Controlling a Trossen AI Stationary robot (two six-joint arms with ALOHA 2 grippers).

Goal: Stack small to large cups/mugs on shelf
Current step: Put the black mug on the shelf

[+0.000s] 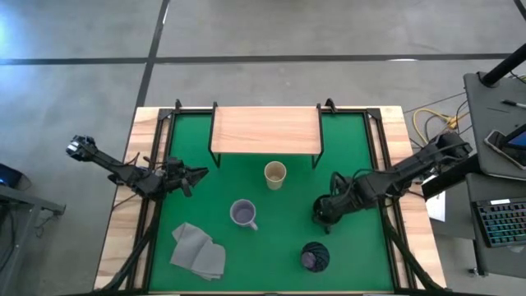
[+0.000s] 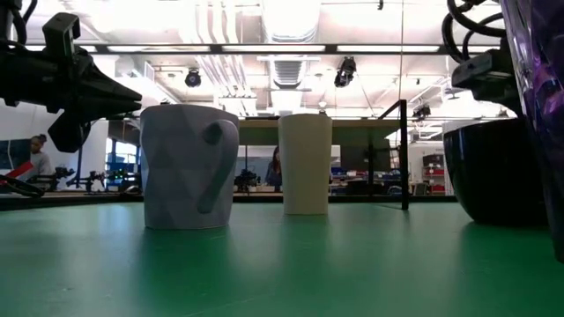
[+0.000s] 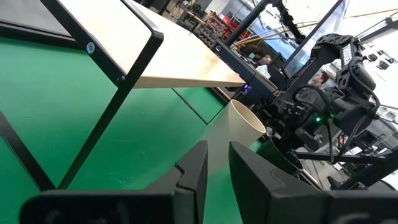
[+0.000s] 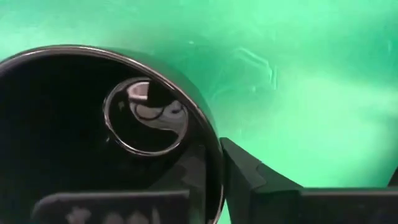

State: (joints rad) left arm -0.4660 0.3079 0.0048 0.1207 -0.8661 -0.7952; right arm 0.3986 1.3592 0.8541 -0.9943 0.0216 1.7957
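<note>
The black mug (image 1: 325,210) stands on the green mat (image 1: 246,271) right of centre, with my right gripper (image 1: 327,205) over it and shut on its rim. The cream cup (image 1: 275,174) stands in front of the light-wood shelf (image 1: 265,130). The lavender-grey mug (image 1: 242,214) stands near the mat's middle. The dark purple tumbler (image 1: 314,256) stands near the front edge. My left gripper (image 1: 197,174) hovers at the mat's left, empty, its fingers close together with only a narrow slit between them (image 3: 217,168). My right gripper holds the black mug's wall at the rim (image 4: 208,146), one finger inside the mug and one finger (image 4: 249,177) outside. The fingers come from above, pointing almost straight down. The mug stands upright with its base (image 2: 493,216) on the mat.
A grey folded cloth (image 1: 197,251) lies at the mat's front left. The shelf's black legs (image 1: 214,156) stand on the mat's far part. The tumbler stands just in front of the black mug. A keyboard and other gear sit on a stand (image 1: 501,222) at the right.
</note>
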